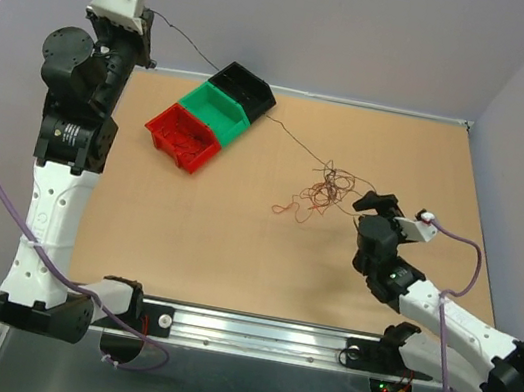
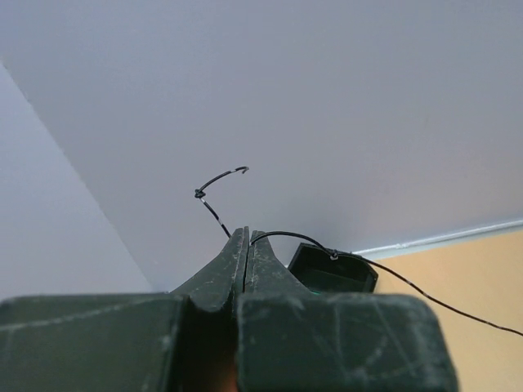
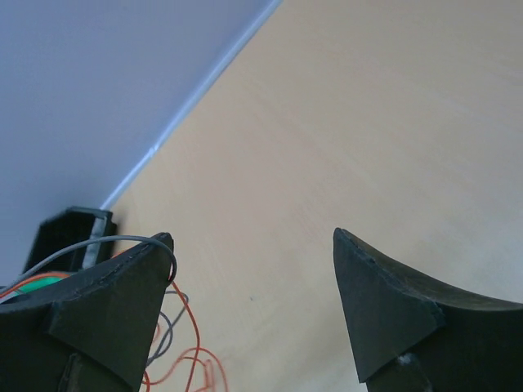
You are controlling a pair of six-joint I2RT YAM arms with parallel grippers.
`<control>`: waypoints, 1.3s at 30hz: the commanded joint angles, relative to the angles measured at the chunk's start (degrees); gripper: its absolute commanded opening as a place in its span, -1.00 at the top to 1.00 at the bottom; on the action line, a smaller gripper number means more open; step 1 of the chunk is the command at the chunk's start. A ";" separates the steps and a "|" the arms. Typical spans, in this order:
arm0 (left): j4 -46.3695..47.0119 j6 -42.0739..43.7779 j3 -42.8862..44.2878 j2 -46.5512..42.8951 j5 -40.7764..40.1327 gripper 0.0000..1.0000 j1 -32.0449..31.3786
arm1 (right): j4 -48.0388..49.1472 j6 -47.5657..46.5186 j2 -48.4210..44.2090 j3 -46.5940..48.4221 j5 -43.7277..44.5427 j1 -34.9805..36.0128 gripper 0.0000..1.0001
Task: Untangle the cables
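Left claw [image 2: 245,234] (closed) on black cable [image 2: 286,234]

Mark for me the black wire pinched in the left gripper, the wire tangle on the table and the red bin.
black wire [image 2: 198,193]: left wrist view, small knot near its curled free end.
wire tangle [image 1: 329,190]: top view, middle of the clump.
red bin [image 1: 171,150]: top view, its near outer wall.

My left tool [image 2: 245,234] pinches a black cable [image 2: 199,193]; its free end curls above the tips, the rest runs past a bin [image 2: 331,273], over the surface [image 2: 470,278].
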 commanded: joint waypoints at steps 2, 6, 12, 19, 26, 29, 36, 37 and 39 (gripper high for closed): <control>5.95 -5.34 -1.97 -1.11 -0.70 1.00 5.97 | -3.08 1.66 -6.08 -2.46 9.20 -1.82 -0.68; 7.45 -10.61 -1.71 0.29 6.85 1.00 15.27 | -4.14 2.63 -9.44 -3.34 8.58 -3.40 -0.68; 8.15 -13.44 -2.32 0.74 18.56 1.00 19.62 | -5.46 2.89 -10.41 -2.99 9.46 -3.67 -0.68; 10.70 -12.56 -5.13 0.73 43.15 1.00 18.92 | -3.55 -6.55 -9.36 -0.54 -1.05 -3.67 -0.75; 10.00 -4.83 -8.48 -5.40 48.09 1.00 9.17 | 33.10 -33.66 -4.10 -8.44 -54.83 -3.67 -0.84; 9.56 -5.61 -7.08 -7.08 47.92 1.00 4.25 | 34.96 -36.22 0.39 -5.20 -69.26 -3.41 -0.83; 9.56 -11.24 -0.13 -6.21 48.01 1.00 0.90 | 40.68 -43.24 8.92 -2.12 -80.10 4.84 -0.92; 9.56 -11.33 1.35 -5.77 48.01 1.00 0.90 | 40.59 -44.30 10.41 -0.81 -80.36 6.60 -0.92; 9.56 -12.99 3.46 -5.16 48.00 1.00 0.90 | 39.81 -45.01 13.74 1.22 -80.89 8.10 -0.93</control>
